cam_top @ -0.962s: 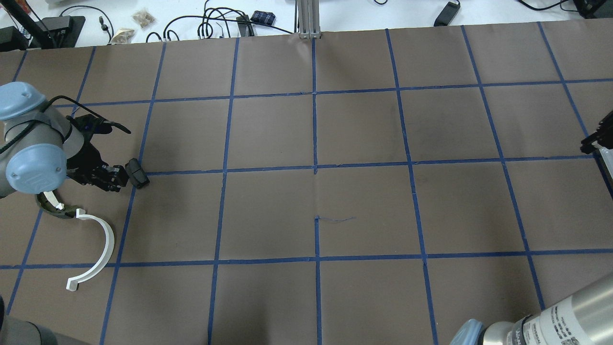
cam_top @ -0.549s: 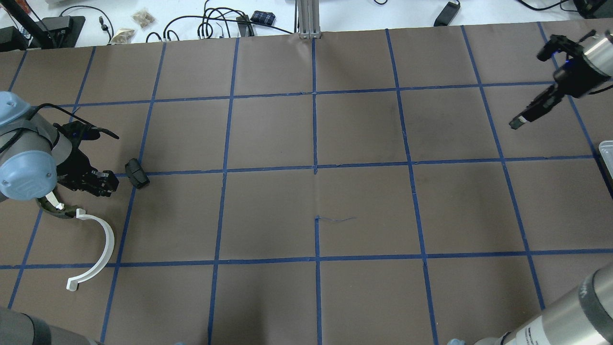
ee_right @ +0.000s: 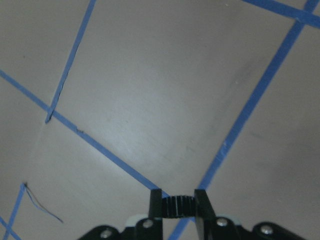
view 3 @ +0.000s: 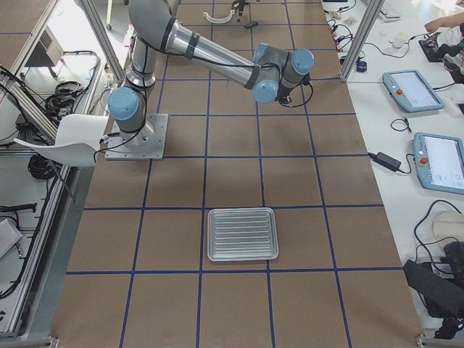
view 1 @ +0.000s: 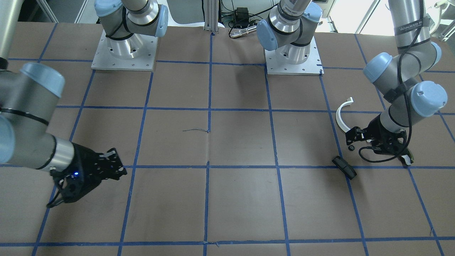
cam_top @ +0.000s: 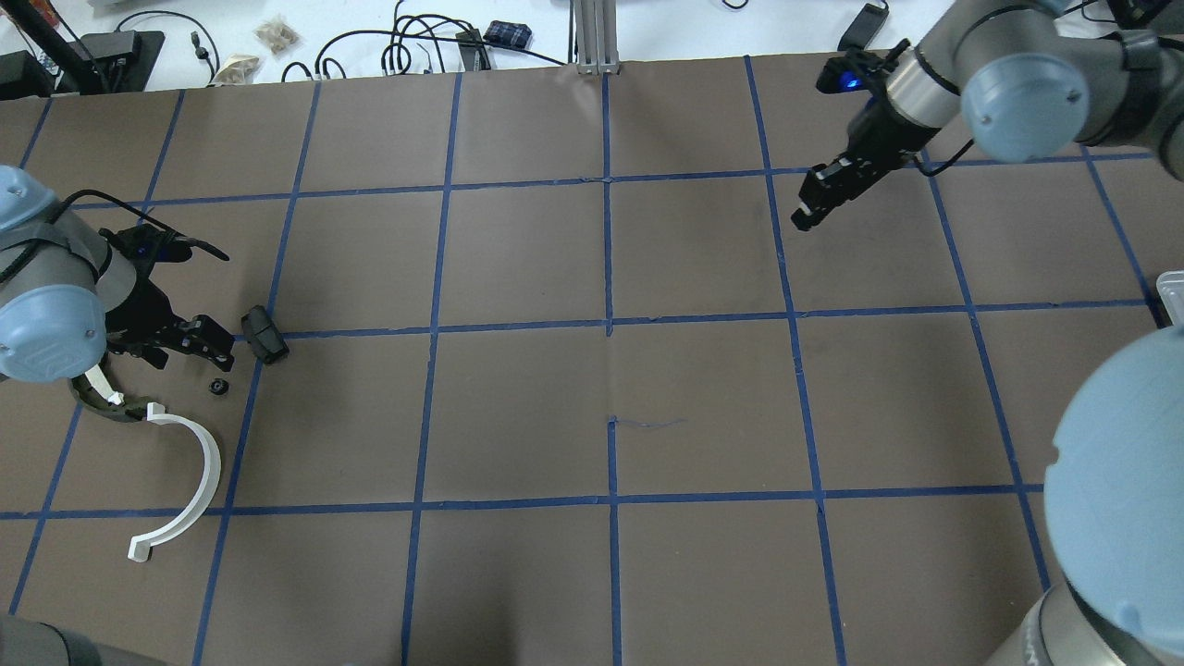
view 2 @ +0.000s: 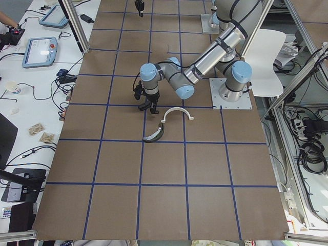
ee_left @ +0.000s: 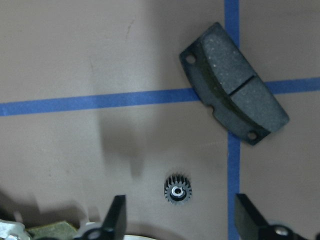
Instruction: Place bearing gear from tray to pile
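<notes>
A small black bearing gear [ee_left: 177, 189] lies on the brown mat within the pile, below and between the open fingers of my left gripper [cam_top: 197, 349]; it also shows in the overhead view [cam_top: 218, 387]. The pile holds a black oblong block [cam_top: 264, 335], a thin white half-ring [cam_top: 199, 467] and a dark olive curved piece [cam_top: 97, 404]. My right gripper [cam_top: 803, 216] is shut on another bearing gear [ee_right: 178, 206] and holds it above the far right mat. The whitish tray [view 3: 242, 233] shows only its edge in the overhead view [cam_top: 1173, 289].
The mat carries a grid of blue tape lines. Cables and small gear lie beyond the far edge [cam_top: 407, 42]. The two arm bases [view 1: 124, 46] stand at the robot side. My right arm's elbow [cam_top: 1124, 481] fills the overhead view's lower right.
My left gripper drew back from the black block and opened, leaving a gear on the mat. My right arm swung in from the right edge toward the left with a gear.
</notes>
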